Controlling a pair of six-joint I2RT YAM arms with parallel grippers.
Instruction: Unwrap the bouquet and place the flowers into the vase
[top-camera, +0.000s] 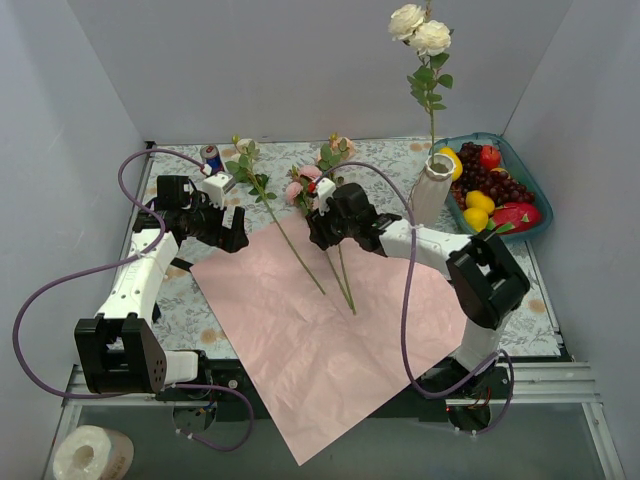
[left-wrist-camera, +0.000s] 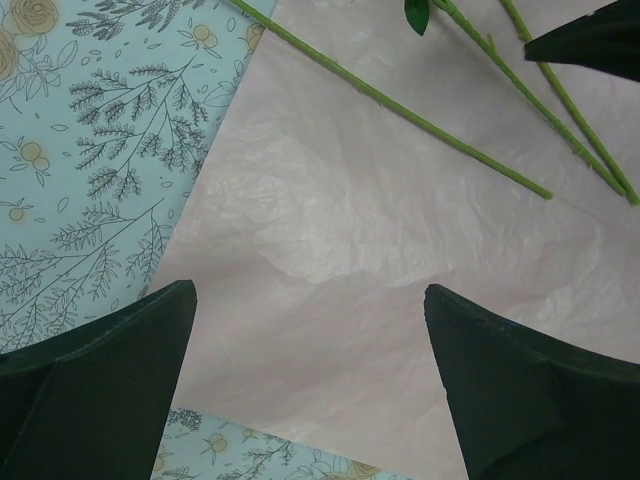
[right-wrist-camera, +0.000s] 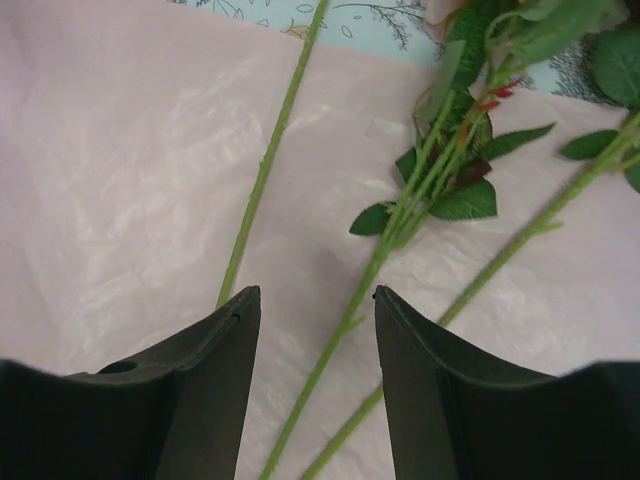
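Three loose flowers lie on an opened paper sheet that is spread flat, pink face up, in the middle of the table. Their thin green stems point toward the near edge. Their pink and pale blooms and leaves reach past the far edge of the paper onto the floral tablecloth. The near corner of the sheet hangs over the table's front edge.

A fourth stem stands upright in the vase, a small whitish ribbed one at the far right, with two white roses high above its neck.

The right gripper hovers over the two stems nearest the middle. In its wrist view the jaws stand partly apart, and one stem runs through the gap without either finger pressing on it. The left gripper hangs over the left edge of the paper with its jaws spread wide and nothing between them.

Just right of the vase sits a teal bowl piled with fruit. A small drink can stands at the far left. A white roll lies below the table's near left corner.
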